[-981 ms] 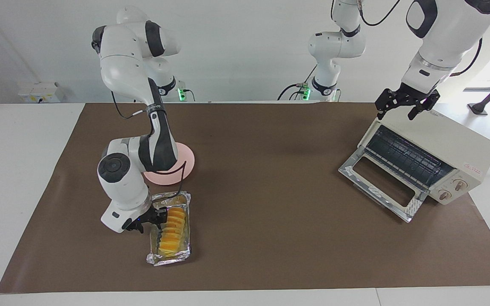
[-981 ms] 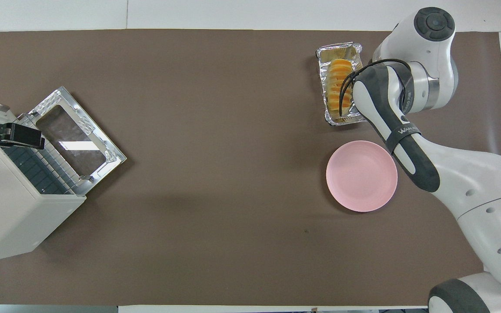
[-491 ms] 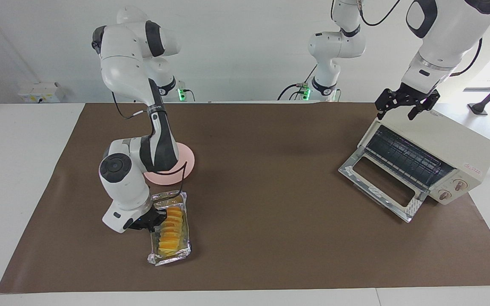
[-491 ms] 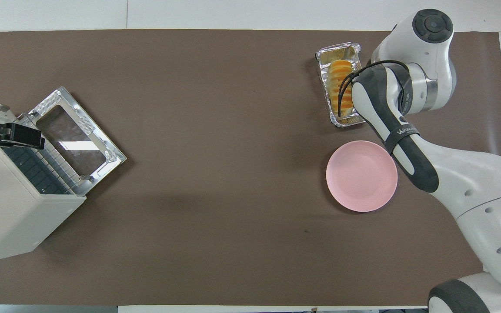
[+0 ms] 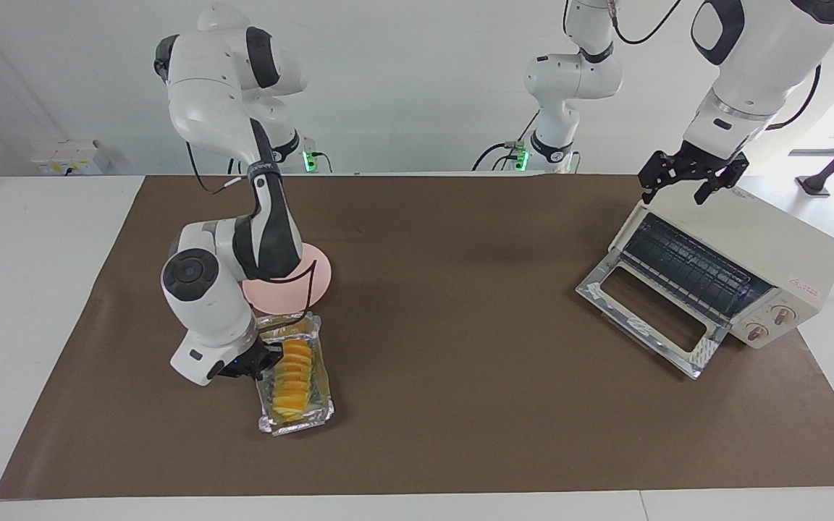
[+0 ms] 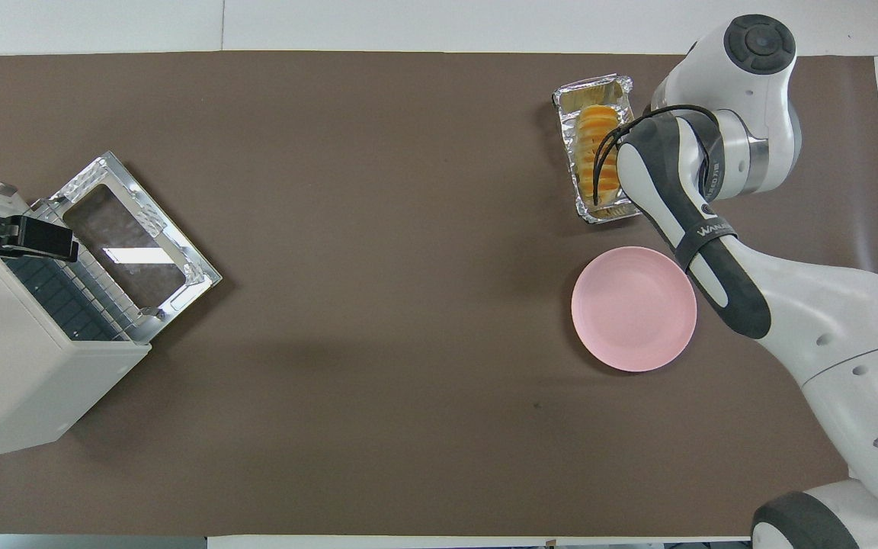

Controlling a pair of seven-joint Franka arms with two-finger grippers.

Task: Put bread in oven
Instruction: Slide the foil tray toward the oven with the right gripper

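Right hand [image 5: 268, 359]: down at the foil tray [image 5: 319, 416], fingers pressed together at the side of the bread [image 5: 292, 375]; whether it pinches the loaf or the tray wall, I cannot tell.
Bread: lying in the foil tray, toward the right arm's end of the worktop [image 5: 460, 405], just farther from the robots than the pink plate [image 5: 316, 278].
Middle: bare brown mat between tray and oven, plenty of open room to carry across.
Oven [image 5: 764, 253]: toward the left arm's end, door dropped open, rack empty.
Left hand [image 5: 685, 184]: spread wide, waiting over the oven's top edge.
Progress: door is open; the lift has begun; the carry and the placing on the rack look to be left.
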